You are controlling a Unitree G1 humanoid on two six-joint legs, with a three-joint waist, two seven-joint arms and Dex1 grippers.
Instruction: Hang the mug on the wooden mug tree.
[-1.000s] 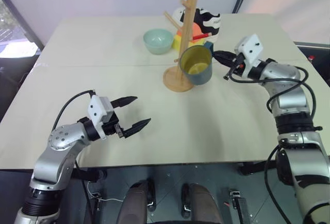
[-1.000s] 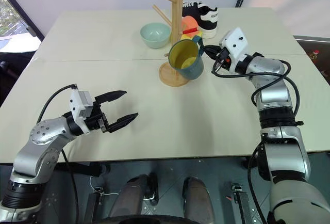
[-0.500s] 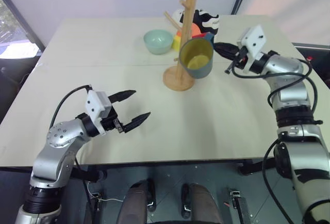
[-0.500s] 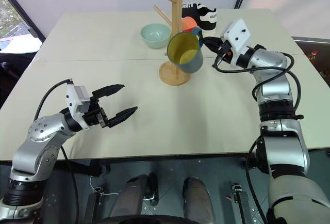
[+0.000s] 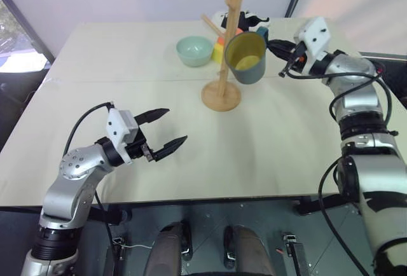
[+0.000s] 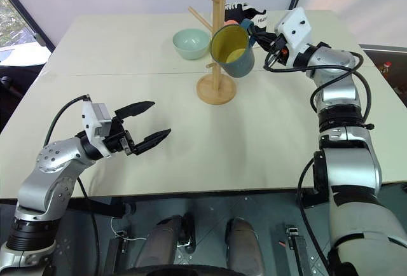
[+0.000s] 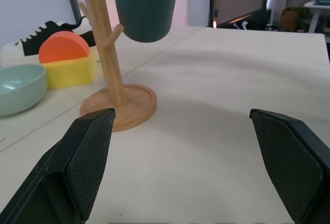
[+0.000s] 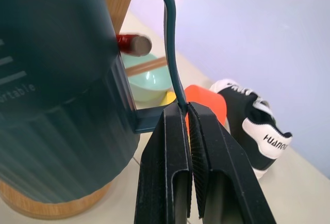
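On the white side panel of the black-and-white lace-up sneaker (image 8: 251,123), at the right of the right wrist view, black capitals read "HUANQIU" or something close to it; the last letters are hard to make out. On the ribbed wall of the dark teal-blue cylindrical mug (image 8: 56,84), at the left edge of that view, pale lettering ends in "…ortable", its beginning cut off by the frame.
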